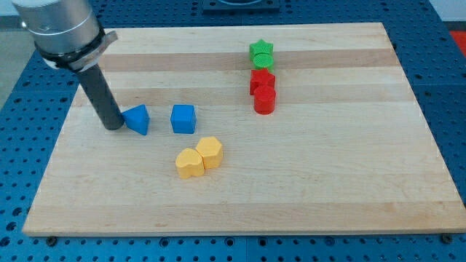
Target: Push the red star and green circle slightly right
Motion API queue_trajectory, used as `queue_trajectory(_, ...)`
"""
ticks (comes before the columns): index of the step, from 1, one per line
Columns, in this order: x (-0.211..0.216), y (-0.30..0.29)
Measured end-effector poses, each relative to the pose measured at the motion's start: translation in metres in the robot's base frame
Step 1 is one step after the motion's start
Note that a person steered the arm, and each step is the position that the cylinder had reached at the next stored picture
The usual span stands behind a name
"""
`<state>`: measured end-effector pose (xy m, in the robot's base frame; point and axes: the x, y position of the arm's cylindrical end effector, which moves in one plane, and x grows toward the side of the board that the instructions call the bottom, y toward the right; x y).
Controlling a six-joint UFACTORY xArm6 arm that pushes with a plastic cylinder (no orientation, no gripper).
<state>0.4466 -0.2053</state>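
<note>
Resting on a pale wooden board (328, 189) over blue perforated table (22, 167).

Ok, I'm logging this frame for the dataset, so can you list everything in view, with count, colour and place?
green star: 1, green, top of the stacked column, right of the view's centre
green circle: 1, green, just below the green star, touching it
red star: 1, red, below the green circle
red cylinder: 1, red, bottom of the column
blue triangular block: 1, blue, the view's left
blue cube: 1, blue, right of the triangular block, apart from it
yellow heart: 1, yellow, below the blue cube
yellow hexagon: 1, yellow, touching the heart's right side
wooden board: 1, light wood, on a blue perforated table
my tip: 1, dark rod, right beside the blue triangular block's left side
</note>
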Motion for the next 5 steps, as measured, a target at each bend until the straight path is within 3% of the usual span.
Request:
queue_trajectory(3, 0.0, 0.044)
queue_trajectory(5, -0.047, 0.043)
